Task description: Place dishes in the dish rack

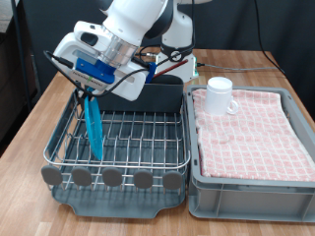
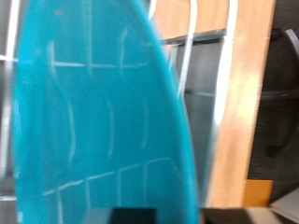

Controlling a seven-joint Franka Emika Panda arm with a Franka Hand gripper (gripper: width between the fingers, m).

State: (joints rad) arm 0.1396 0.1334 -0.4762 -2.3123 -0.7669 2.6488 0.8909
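The light-blue plate (image 1: 94,123) stands on edge in the left part of the exterior view, its long axis running nearly vertical with a slight lean, top edge up under the gripper (image 1: 89,87) and bottom edge down among the wires of the dish rack (image 1: 118,147). Seen almost edge-on there, it reads as a thin blue blade. In the wrist view the plate (image 2: 93,121) fills most of the frame as a broad curved blue face, with the rack's silver wires (image 2: 192,56) showing beside it and their reflections across it.

The rack sits in the lower left and centre of the exterior view on a wooden table (image 1: 246,64); its tall dark grey back compartment (image 1: 162,95) rises at the far end. To the right, touching the rack's side, is a grey bin (image 1: 251,192) lined with pink checked cloth (image 1: 251,133), and the white mug (image 1: 218,94) stands upright on that cloth in the bin's upper left corner (handle on its right side). A dark backdrop lies behind the table.

The gripper hangs over the rack's left side in the upper left of the frame, fingers pointing down and clamped on the plate's top edge, narrowly parted by the plate's thickness.
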